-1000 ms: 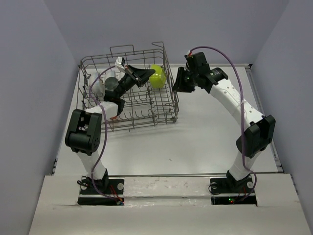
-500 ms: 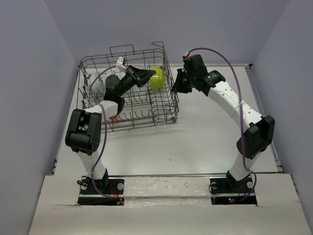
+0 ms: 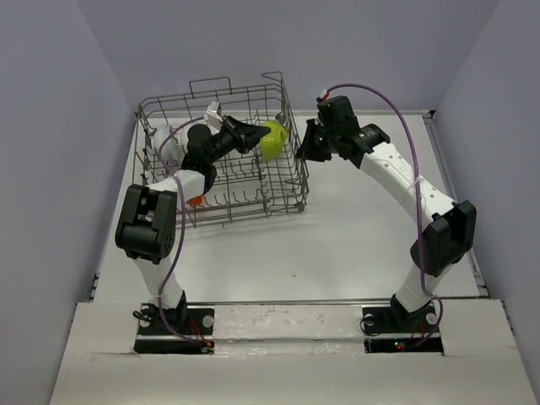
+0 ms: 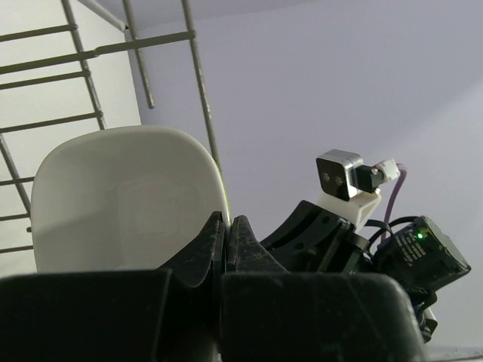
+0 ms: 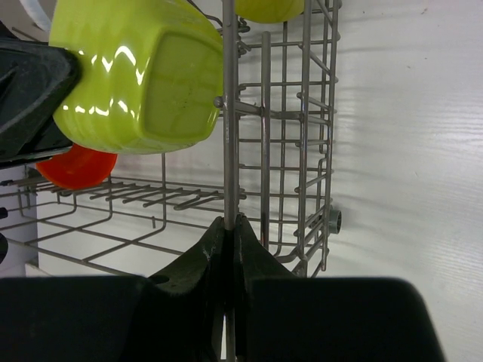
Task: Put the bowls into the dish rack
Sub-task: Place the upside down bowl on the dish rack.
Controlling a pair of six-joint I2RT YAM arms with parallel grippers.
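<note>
White counter (image 3: 337,245) runs from the two arm bases at the near edge back to pale lilac walls (image 3: 354,42) that close it in on three sides. Both arms reach away from the bases toward the far half.

The rack (image 3: 253,198) stands on the far left part of the counter, turned a little askew to its edges. Near the rack's front left, low among the wires, lies a small orange piece (image 3: 196,201). Further back against the left side sits a white bowl (image 3: 169,143).

The left gripper (image 3: 251,135) is inside the rack, above its floor and toward the far right corner. Its fingers are pressed together on the rim of the green bowl (image 3: 272,139). The bowl is held on its side, its pale inside facing the left wrist camera and its base turned toward the rack's right wall. Whether it touches any tine cannot be told.

The right gripper (image 3: 302,152) is just outside that right wall. It is closed on the top wire of the wall, which runs front to back between its fingertips, with the green bowl just on the other side of the wire.
</note>
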